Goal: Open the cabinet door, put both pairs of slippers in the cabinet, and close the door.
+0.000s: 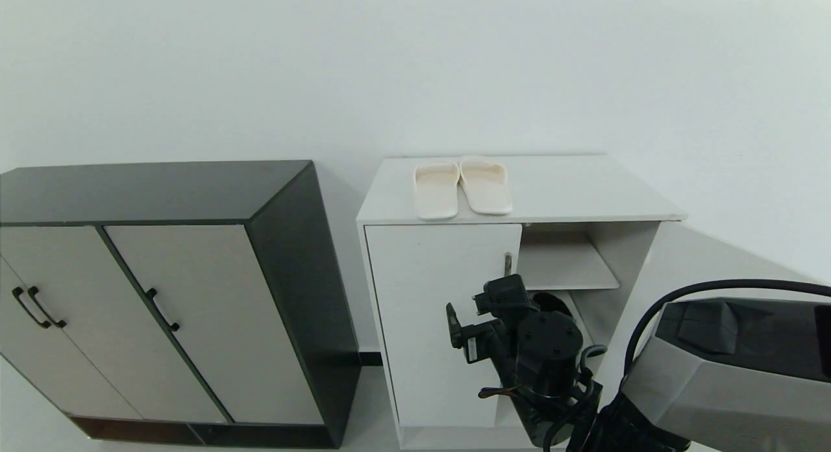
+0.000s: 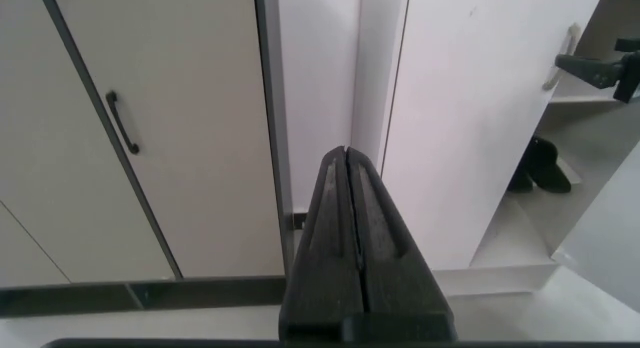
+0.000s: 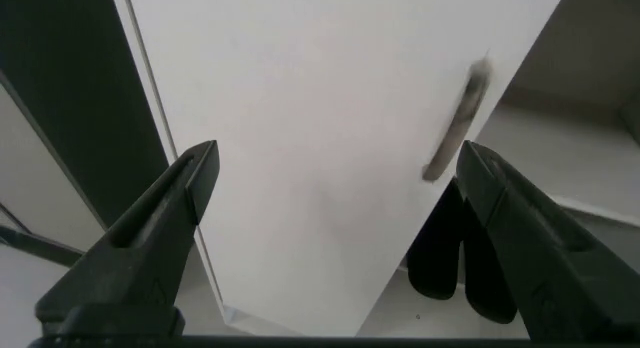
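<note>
A white cabinet [image 1: 571, 192] stands against the wall with a pair of white slippers [image 1: 462, 187] on its top. Its left door [image 1: 435, 309] is shut, with a metal handle [image 1: 508, 263] [image 3: 455, 128] at the edge, and the right half stands open. A pair of black slippers [image 2: 540, 166] [image 3: 460, 258] lies inside on the bottom, partly hidden behind the arm in the head view. My right gripper [image 1: 477, 309] [image 3: 338, 158] is open just in front of the shut door, close to the handle, holding nothing. My left gripper [image 2: 347, 158] is shut and empty, low before the gap between the two cabinets.
A dark cabinet [image 1: 285, 244] with three pale doors and black handles [image 1: 162, 309] stands to the left of the white one, a narrow gap between them. A shelf [image 1: 565, 263] divides the open half of the white cabinet.
</note>
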Controlling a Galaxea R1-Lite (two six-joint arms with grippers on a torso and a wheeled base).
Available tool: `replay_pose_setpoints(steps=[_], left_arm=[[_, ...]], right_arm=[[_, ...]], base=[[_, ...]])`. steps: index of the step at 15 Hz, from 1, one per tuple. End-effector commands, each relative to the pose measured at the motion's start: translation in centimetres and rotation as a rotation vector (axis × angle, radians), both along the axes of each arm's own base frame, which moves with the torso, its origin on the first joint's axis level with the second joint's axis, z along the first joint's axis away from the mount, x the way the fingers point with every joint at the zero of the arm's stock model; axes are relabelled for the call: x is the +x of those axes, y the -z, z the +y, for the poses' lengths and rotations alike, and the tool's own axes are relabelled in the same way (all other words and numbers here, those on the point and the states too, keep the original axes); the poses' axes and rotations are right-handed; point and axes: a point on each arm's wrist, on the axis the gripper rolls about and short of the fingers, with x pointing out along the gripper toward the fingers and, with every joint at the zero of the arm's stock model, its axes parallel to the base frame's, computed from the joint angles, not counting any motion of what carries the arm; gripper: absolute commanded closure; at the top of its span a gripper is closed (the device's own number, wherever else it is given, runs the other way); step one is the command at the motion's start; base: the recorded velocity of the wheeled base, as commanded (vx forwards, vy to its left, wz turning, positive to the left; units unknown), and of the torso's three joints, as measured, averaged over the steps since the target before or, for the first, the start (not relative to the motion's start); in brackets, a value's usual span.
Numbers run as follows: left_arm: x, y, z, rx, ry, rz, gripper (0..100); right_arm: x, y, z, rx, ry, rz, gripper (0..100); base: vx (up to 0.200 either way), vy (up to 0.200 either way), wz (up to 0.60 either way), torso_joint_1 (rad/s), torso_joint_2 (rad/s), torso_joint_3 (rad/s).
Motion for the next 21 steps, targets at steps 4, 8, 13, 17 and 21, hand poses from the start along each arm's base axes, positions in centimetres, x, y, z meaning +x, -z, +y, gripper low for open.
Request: replay_pose_setpoints(steps=[4,8,13,17,21], left_arm=[[0.0,0.0,0.0,0.0,0.0,0.001,100],[0.0,0.0,0.0,0.0,0.0,0.001,100],[0.0,0.0,0.0,0.0,0.0,0.001,100],[0.0,0.0,0.0,0.0,0.0,0.001,100],[0.0,0.0,0.0,0.0,0.0,0.001,100]], right_arm=[[0.0,0.0,-0.1,0.002,0.0,-0.002,0],[0.1,0.3,0.0,-0.002,0.0,0.002,0],[0.2,0.2,0.0,-0.015,-0.001,-0.01,0],[0.5,1.1,-0.2,-0.102,-0.04,-0.076,0],[-0.3,-0.2,0.0,-0.103,-0.059,0.037,0]], base=[[0.0,0.0,0.0,0.227,-0.55,-0.322],[0.0,0.0,0.0,0.259,-0.57,-0.328],[0.0,0.0,0.0,0.231,-0.5,-0.279],[0.0,0.0,0.0,0.039,-0.09,-0.043],[0.0,0.0,0.0,0.0,0.0,0.0]])
